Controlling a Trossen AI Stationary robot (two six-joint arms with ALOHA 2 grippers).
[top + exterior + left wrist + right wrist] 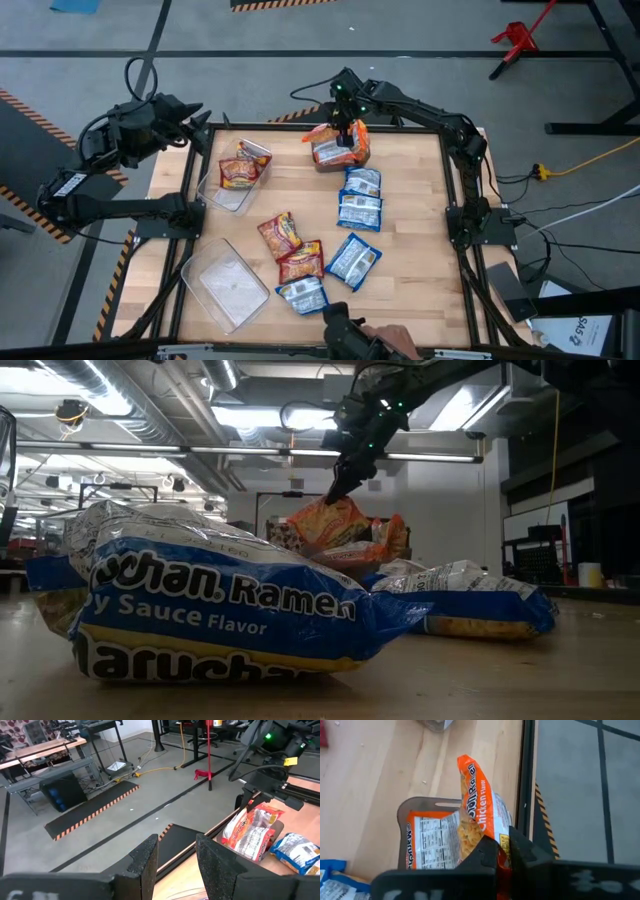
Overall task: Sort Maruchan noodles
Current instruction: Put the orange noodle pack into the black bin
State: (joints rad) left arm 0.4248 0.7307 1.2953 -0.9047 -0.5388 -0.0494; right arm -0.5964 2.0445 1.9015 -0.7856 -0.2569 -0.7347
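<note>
High view: right gripper (pixel 345 131) jaws pinching orange packet (pixel 326 135).

At the table's far edge (pixel 400 140) we see the right gripper (pixel 345 128) holding one noodle packet (pixel 322 133) above a bin (pixel 340 155). Left of it a second bin (pixel 232 192) holds packets (pixel 240 172); a third bin (pixel 228 285) sits near-left. Loose packets (pixel 322 262) lie between. The left gripper (pixel 195 125) waits beyond the far-left corner.
</note>
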